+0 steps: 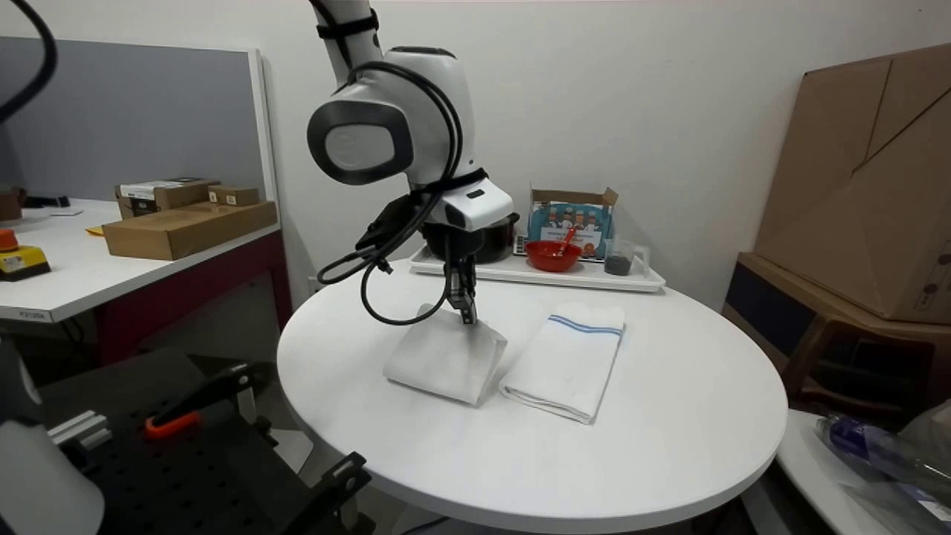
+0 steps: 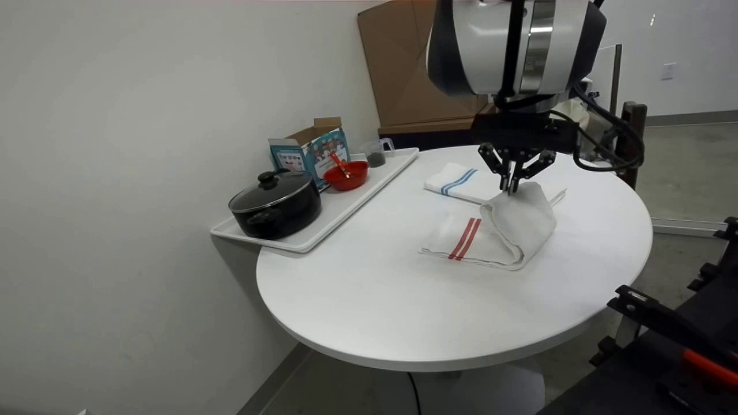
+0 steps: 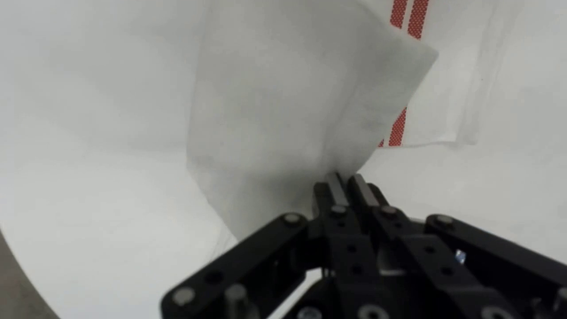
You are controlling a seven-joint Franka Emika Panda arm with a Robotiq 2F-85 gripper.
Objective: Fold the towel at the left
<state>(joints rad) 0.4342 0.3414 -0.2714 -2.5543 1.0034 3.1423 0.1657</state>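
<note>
The towel (image 1: 446, 357) is white and lies on the round table, partly folded over itself. In an exterior view the towel (image 2: 523, 222) shows its flat end with two red stripes, and its lifted flap curls up and over. The wrist view shows the towel (image 3: 274, 106) with its flap lying across part of the stripes. My gripper (image 1: 466, 316) points down at the raised edge of the flap. The gripper's fingers (image 2: 509, 185) are close together with the cloth at their tips. In the wrist view the gripper (image 3: 347, 179) has cloth between its fingertips, leaving a narrow gap.
A folded white towel with blue stripes (image 1: 568, 364) lies beside it. A white tray (image 1: 475, 271) at the table's wall side holds a black pot (image 2: 277, 204), a red bowl (image 2: 347, 175), a measuring cup (image 1: 618, 258) and a box (image 1: 572, 223). The table edge (image 2: 455, 364) is round.
</note>
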